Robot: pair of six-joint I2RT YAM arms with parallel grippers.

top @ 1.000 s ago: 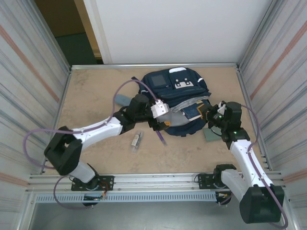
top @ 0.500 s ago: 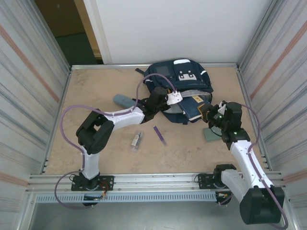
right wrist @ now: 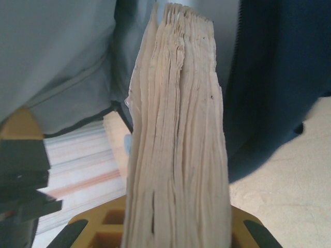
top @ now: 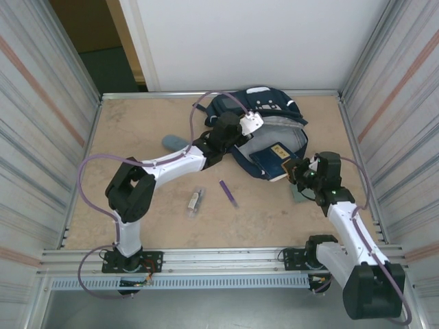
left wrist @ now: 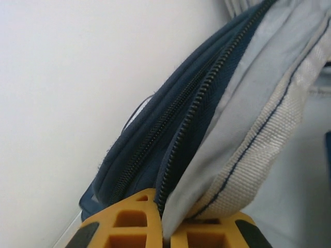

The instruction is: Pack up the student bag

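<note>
Packing looked about midway, as I judged it: the bag point(top: 221, 106) lay open at the far side of the table point(top: 137, 178), right of the middle and against the far wall point(top: 240, 41), with a book point(top: 273, 155) partly in its mouth and the book's near end outside the rim. The right gripper point(top: 296, 171) was pinching that near end, and the right wrist view showed the page edges clamped between its yellow fingers point(right wrist: 98, 225). The left gripper point(top: 252, 125) was pressed together on the bag's far-left rim; in the left wrist view it nipped the grey lining point(left wrist: 243, 77) and a pale webbing strip point(left wrist: 269, 134) beside the zip point(left wrist: 207, 93), seemingly holding the mouth open. What seemed left was to push the book fully in and then deal with the loose things: a purple pen point(top: 228, 193), a small clear item point(top: 196, 200) left of it, a grey-blue tube point(top: 173, 142) left of the bag, and a green flat piece point(top: 296, 195) under the right arm, though whether all of them belonged inside could not be told. The zip was undone. The bag was navy fabric with white patches on its far face, its lining exposed; it looked soft and slumped, so the rim would probably sag if let go
</note>
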